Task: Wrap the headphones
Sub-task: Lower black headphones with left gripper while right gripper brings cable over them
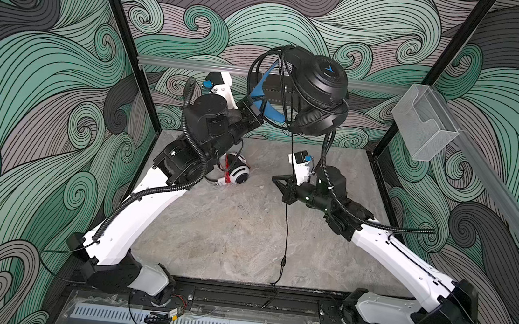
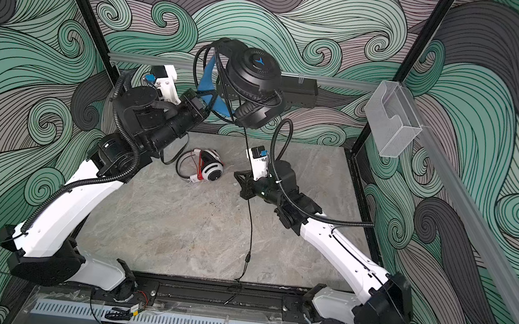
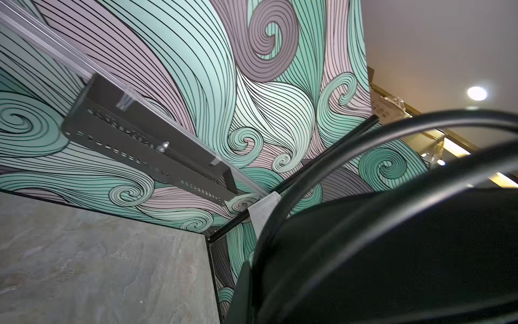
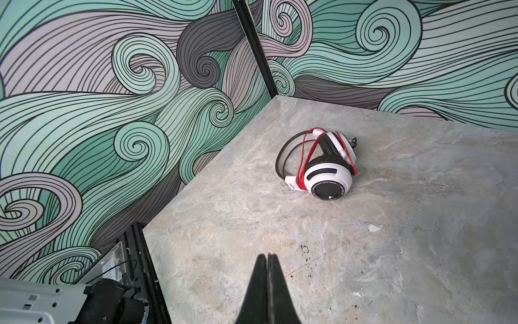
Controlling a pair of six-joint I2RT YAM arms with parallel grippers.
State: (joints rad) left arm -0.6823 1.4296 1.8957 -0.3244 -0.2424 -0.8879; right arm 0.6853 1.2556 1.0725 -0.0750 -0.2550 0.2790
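Observation:
My left gripper (image 1: 259,109) is raised near the back wall and shut on the blue inner band of the black headphones (image 1: 321,86), holding them in the air. Loops of their black cable hang round the band. One long strand of cable (image 1: 286,232) drops past my right gripper to the front rail. In the left wrist view the black headphones (image 3: 392,252) fill the near corner and hide the fingers. The white headphones (image 4: 322,165) lie on the table with red cable wound round them. My right gripper (image 4: 267,258) hovers over the table, shut, with nothing between its fingers.
A silver-grey mesh box (image 1: 425,125) is fixed to the right wall rail. A black perforated bracket (image 3: 145,140) hangs on the back wall rail behind the raised headphones. The black front rail (image 1: 252,298) edges the grey stone table (image 1: 227,232).

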